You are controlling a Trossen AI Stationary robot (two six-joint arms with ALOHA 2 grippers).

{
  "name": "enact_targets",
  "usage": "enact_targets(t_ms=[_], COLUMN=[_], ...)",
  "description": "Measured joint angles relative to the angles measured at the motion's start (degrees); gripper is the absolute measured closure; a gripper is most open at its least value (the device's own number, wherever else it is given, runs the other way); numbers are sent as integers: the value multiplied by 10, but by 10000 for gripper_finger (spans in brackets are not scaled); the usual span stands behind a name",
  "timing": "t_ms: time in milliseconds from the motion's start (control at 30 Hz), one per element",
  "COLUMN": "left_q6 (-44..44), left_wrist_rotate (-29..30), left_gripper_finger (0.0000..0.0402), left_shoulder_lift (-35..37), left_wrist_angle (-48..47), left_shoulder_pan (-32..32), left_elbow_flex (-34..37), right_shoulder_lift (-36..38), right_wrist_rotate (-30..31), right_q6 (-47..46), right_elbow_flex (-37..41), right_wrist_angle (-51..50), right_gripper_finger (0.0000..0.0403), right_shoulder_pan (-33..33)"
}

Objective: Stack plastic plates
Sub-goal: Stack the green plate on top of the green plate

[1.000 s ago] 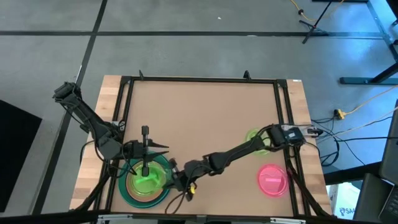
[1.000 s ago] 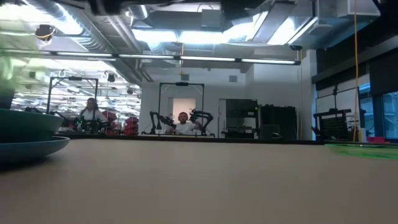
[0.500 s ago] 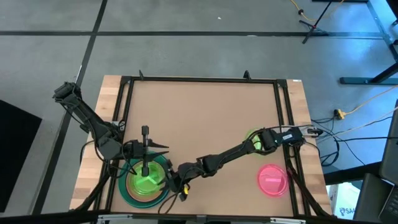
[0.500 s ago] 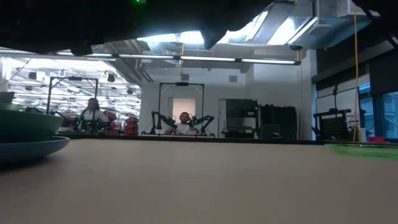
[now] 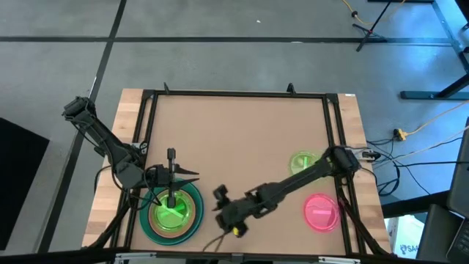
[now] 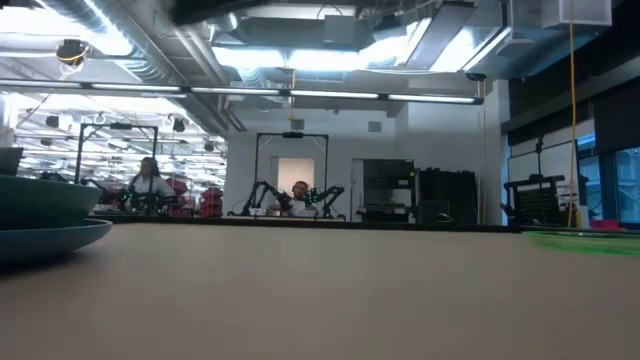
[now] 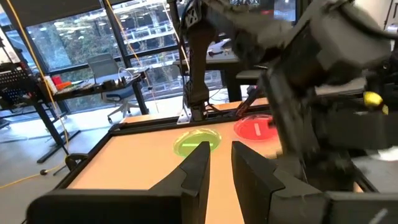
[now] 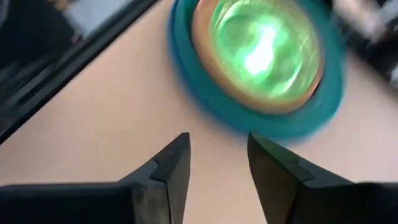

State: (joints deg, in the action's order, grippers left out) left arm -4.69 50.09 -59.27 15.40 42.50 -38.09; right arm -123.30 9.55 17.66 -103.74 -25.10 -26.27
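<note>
While the left gripper (image 5: 170, 192) hangs over the teal-rimmed stack of plastic plates (image 5: 173, 212), fingers parted and empty, we steer the open, empty right gripper (image 5: 220, 194) toward the loose translucent green plate (image 5: 302, 162), still well above the table.

**Plates gathered in one stack, two still apart**

A stack of plates (image 5: 173, 213) sits near the table's front left: a teal plate (image 5: 146, 227) at the bottom, a peach one (image 8: 202, 37) above, translucent green plates (image 8: 264, 43) on top. To the right, a lone green plate (image 5: 300, 162) lies flat near a pink plate (image 5: 320, 212).
</note>
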Motion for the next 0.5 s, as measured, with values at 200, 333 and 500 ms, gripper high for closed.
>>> enact_targets(t_ms=[200,333,500], left_q6=[0,0,16], left_wrist_rotate=[0,0,0], left_gripper_finger=[342,342,342], left_shoulder_lift=[0,0,0], left_wrist_angle=[0,-1,-8], left_shoulder_pan=[0,0,1], left_elbow_flex=[0,0,0], right_shoulder_lift=[45,99,194], right_wrist_rotate=[30,87,119], right_q6=[-119,-204,-335], right_elbow_flex=[22,100,260], right_wrist_angle=[-204,-242,-223], right_gripper_finger=[249,249,249], right_shoulder_pan=[-26,-43,-59])
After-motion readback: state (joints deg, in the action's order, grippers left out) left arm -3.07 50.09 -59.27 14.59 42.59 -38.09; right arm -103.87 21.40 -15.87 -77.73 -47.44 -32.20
